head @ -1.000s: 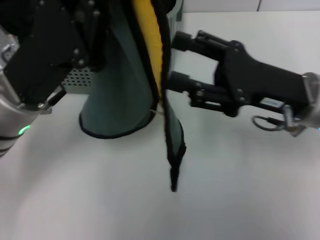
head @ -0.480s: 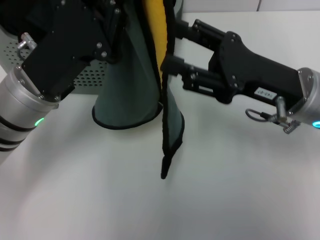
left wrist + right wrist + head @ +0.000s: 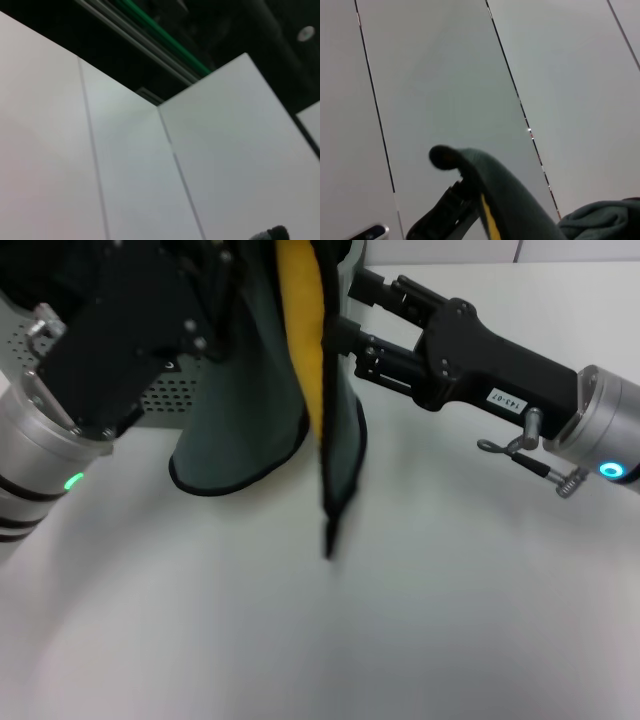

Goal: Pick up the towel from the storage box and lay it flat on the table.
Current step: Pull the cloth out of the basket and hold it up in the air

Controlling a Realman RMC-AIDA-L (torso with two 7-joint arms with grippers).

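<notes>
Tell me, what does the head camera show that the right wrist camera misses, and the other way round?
Only the head view shows the white table, the grey storage box behind the left arm, and both arms: the left pincer and right pincer flank the hanging towel. The right wrist view shows pale wall panels with dark seams. Both show the towel's grey-green cloth with its yellow face.

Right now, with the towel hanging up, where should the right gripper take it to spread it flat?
Probably the black-bordered side edge of the towel, from the robot's right. It hangs folded lengthwise from the left gripper, that edge facing the right gripper, whose fingers are still beside it up high. Its lowest corner dangles over the table, storage box behind.
</notes>
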